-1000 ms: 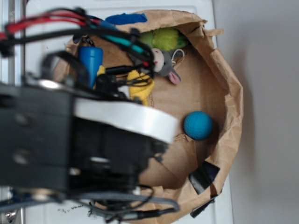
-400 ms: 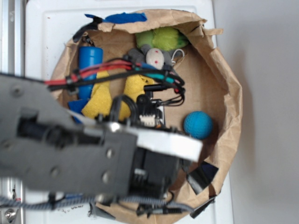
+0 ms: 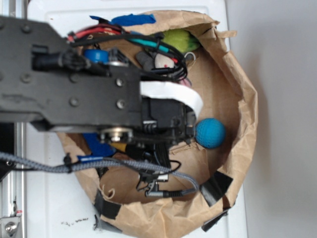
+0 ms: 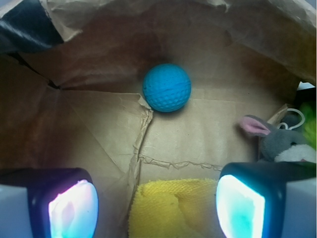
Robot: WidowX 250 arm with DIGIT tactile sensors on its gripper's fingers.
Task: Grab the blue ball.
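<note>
The blue ball (image 3: 210,133) (image 4: 167,87) is a small teal dimpled sphere lying on the brown paper floor of the bag, near its right wall in the exterior view. My gripper (image 4: 157,201) is open, with its two glowing pads (image 4: 73,208) wide apart and nothing between them. In the wrist view the ball lies ahead of the fingertips, roughly centred between them and clear of both. In the exterior view the black arm (image 3: 89,94) hides the gripper itself, its head ending just left of the ball.
The paper bag (image 3: 242,106) walls ring the area. A yellow cloth (image 4: 173,208) lies under the gripper. A grey toy mouse (image 4: 277,141) sits at the right in the wrist view. A blue cylinder (image 3: 96,55) and a green plush (image 3: 181,39) are at the back.
The arm has swung over the bag's back half, toward the ball, and now covers the cylinder, mouse and cloth. The ball has not moved.
</note>
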